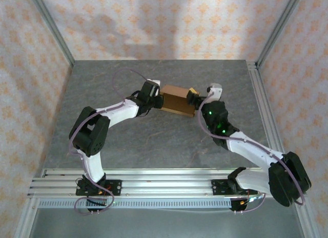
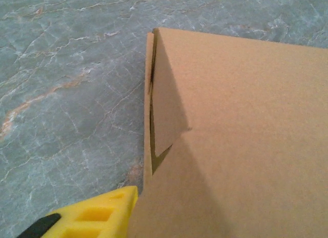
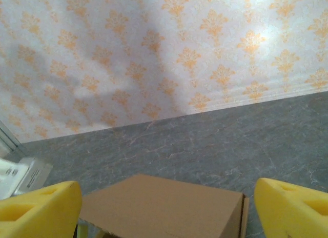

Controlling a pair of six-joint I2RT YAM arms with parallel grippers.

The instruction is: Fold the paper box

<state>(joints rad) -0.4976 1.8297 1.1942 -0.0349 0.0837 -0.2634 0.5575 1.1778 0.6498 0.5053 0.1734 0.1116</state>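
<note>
The paper box (image 1: 178,99) is an open brown cardboard box lying mid-table toward the back. My left gripper (image 1: 155,98) is at its left end. In the left wrist view the box (image 2: 241,130) shows a side flap with a notched slit, and one yellow finger (image 2: 95,216) lies against its lower edge; the other finger is hidden behind the cardboard. My right gripper (image 1: 197,98) is at the box's right end. Its yellow fingers (image 3: 38,207) stand wide apart, open, on either side of the box (image 3: 164,207) and just off it.
Grey marble tabletop (image 1: 154,140) surrounds the box. Aluminium rails (image 1: 154,179) run along the near edge and up the right side (image 1: 261,104). Wallpapered walls (image 1: 154,22) close in the back and sides.
</note>
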